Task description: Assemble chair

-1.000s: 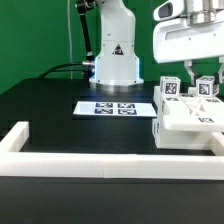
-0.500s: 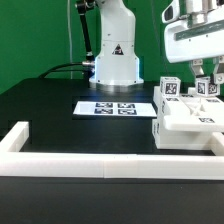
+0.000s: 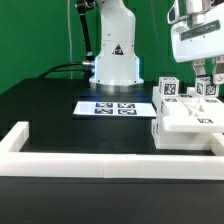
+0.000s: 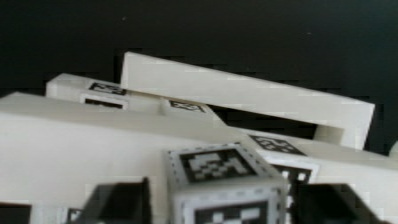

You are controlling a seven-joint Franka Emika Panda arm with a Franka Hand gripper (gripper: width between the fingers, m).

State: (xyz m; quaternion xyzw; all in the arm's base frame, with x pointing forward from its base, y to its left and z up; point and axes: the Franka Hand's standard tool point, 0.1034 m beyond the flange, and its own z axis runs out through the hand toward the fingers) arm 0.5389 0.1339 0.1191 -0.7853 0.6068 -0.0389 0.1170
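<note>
Exterior view: I see the chair (image 3: pixel 188 117) as a cluster of white blocky parts sitting on the black table (image 3: pixel 60 110) at the exterior view's right, pressed up against the long white border rail (image 3: pixel 110 160) that runs across the foreground and turns back at the exterior view's left. Two upright posts with black-and-white tags on their tops rise from the cluster. The gripper (image 3: pixel 208 72) hangs from the arm directly above the post nearer the exterior view's right edge; its dark fingers (image 3: pixel 201 70) are at the tagged top. The fingers are partly open, but from this angle I cannot tell whether they touch the post.

Behind the chair, toward the middle of the table, the marker board (image 3: pixel 116 107) lies flat, just in front of the robot base (image 3: pixel 115 55), which carries a warning triangle.

Wrist view: I look down on a tagged post top (image 4: pixel 228 180) close to the camera, with dark shapes on either side of it that may be the fingers, too blurred to confirm. Beyond it are flat white slabs of the chair (image 4: pixel 231 90) with further tags along one edge.
</note>
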